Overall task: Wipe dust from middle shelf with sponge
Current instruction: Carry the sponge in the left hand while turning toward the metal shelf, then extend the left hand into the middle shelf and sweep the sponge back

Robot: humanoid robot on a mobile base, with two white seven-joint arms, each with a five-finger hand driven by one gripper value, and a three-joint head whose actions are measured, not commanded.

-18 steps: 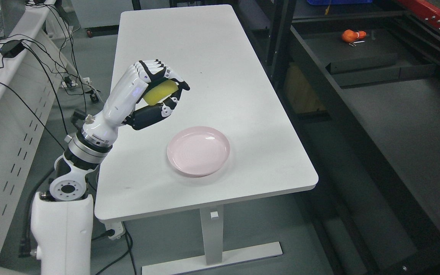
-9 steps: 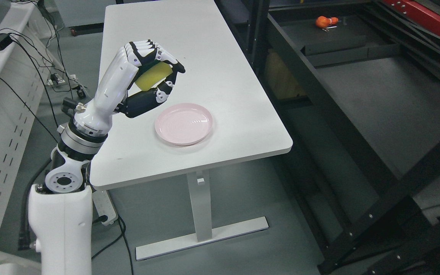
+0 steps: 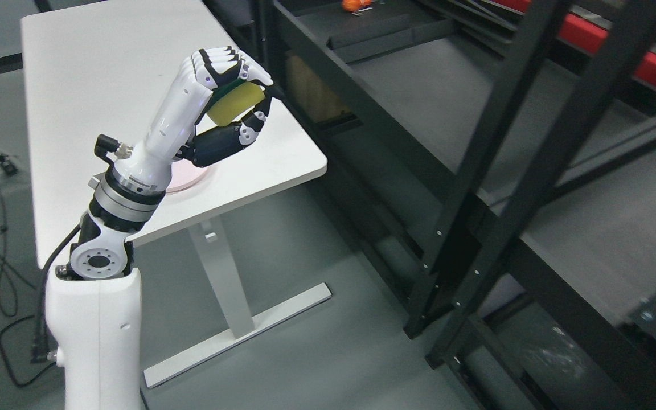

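Head view: the left hand [image 3: 231,97] is raised above the white bench's [image 3: 77,74] right edge, fingers curled tight around the yellow sponge [image 3: 236,105]. A pink plate [image 3: 188,177] peeks from behind the wrist. The dark shelf [image 3: 464,97] lies to the right, an open aisle between it and the bench.

You see a porous, matt yellow sponge [image 3: 236,106] in glossy plastic fingers [image 3: 248,74]; beside them, a smooth white tabletop [image 3: 94,68] and matt black metal shelf [image 3: 447,97].
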